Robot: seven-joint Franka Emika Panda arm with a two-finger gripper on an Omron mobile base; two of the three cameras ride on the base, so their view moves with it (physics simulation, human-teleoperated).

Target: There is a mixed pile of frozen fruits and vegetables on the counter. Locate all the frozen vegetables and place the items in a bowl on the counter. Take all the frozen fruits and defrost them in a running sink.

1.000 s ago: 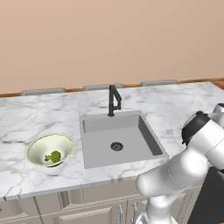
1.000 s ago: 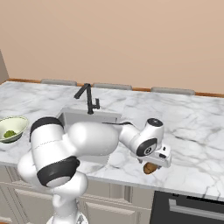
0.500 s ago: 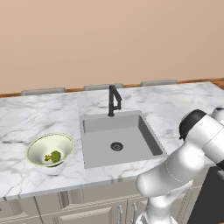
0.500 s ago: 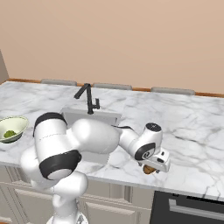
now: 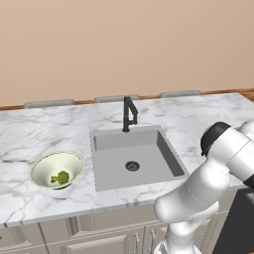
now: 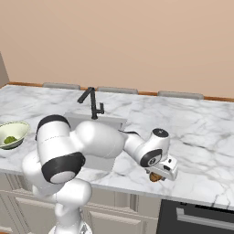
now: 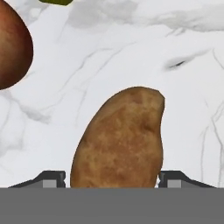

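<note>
The brown potato (image 7: 118,140) of the frozen vegetables lies on the white marble counter (image 6: 201,137) near its front edge, right of the sink (image 6: 75,121). My gripper (image 7: 111,179) reaches down over the potato (image 6: 156,177), open around it, with one fingertip (image 7: 54,178) at each side. Beside it lie the frozen fruits, a red apple (image 7: 11,48) and a sliver of yellow-green fruit (image 7: 54,1). The green broccoli (image 5: 60,177) sits in the pale bowl (image 5: 39,166) left of the sink (image 5: 149,141).
A black faucet (image 5: 129,113) stands behind the basin, and no water shows. The counter's front edge runs close below the gripper (image 6: 160,176), above a dark oven front (image 6: 196,215). Bare marble (image 5: 30,134) stretches on both sides of the sink.
The hand has sunk slightly onto the potato, and its jaws are still open around the potato's sides. Bowl, broccoli and sink are unchanged.
</note>
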